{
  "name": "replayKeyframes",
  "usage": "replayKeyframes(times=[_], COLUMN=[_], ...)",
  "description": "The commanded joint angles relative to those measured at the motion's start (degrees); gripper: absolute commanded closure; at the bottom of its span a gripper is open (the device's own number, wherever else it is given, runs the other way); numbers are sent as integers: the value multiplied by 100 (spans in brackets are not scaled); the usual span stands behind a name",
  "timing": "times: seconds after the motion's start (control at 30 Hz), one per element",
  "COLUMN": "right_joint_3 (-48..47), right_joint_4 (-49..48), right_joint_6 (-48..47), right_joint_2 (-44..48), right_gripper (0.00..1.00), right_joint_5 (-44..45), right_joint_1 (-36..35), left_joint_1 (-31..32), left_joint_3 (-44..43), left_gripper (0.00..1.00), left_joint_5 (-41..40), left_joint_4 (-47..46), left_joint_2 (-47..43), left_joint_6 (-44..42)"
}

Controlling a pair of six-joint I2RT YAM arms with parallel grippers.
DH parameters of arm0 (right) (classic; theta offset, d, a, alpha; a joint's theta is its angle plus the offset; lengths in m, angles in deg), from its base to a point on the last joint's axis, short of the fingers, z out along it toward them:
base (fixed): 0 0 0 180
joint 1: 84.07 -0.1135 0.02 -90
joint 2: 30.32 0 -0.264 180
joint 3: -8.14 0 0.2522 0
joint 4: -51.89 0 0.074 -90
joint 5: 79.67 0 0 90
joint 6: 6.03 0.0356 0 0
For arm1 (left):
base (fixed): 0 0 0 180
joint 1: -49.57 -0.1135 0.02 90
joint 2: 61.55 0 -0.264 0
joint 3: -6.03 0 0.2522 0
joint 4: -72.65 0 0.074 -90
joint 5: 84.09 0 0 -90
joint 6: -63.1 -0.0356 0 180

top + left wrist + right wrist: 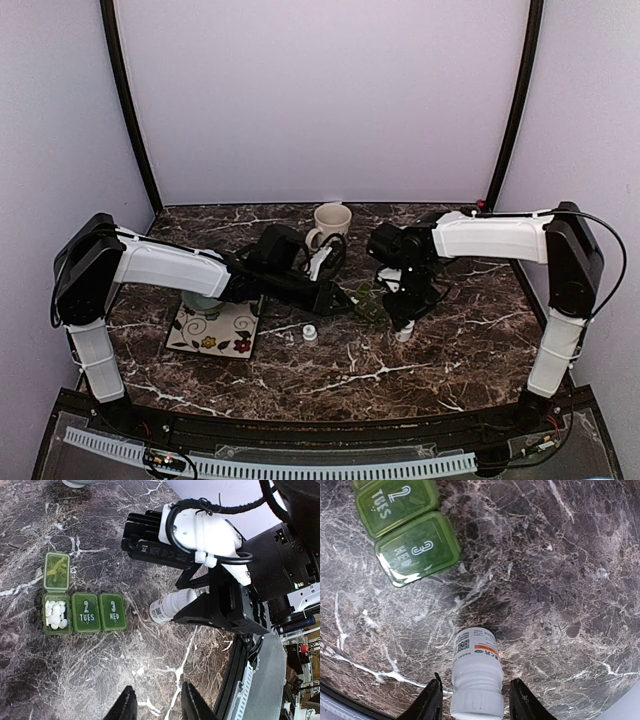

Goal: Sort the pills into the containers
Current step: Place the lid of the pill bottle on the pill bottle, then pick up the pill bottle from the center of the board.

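Pill box [417, 547] sits ahead of the right gripper [472, 700] (straddling a bottle [476, 667]).

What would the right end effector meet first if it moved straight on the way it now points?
The white bottle between its open fingers; beyond that, probably the marble table, though depth is unclear.

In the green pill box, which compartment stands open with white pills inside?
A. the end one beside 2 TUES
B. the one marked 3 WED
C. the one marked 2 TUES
A: the end compartment has its lid flipped back and white pills inside; the 2 TUES lid and 3 WED lid are shut.
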Motion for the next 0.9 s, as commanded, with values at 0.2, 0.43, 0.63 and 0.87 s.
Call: replayKeyframes(times=[0.2,0.43,0.63,0.87], right_joint_3=[119,265,303,363], right_joint_4=[-122,-189,-277,-387], right_joint_6=[17,3,-10,-79], right_joint_2=[291,301,273,200], right_gripper=[55,54,54,55], right_joint_5=[-50,-89,-125,-189], right_joint_1=[32,32,48,86], left_joint_1=[32,32,32,32], left_joint_3=[-14,-63,-128,-144], left_gripper=[68,69,68,68], left_joint_5=[-26,-28,-18,-33], left_joint_4=[126,163,217,249], left_joint_2=[2,30,67,77], left_joint_6=[-83,-83,-96,-93])
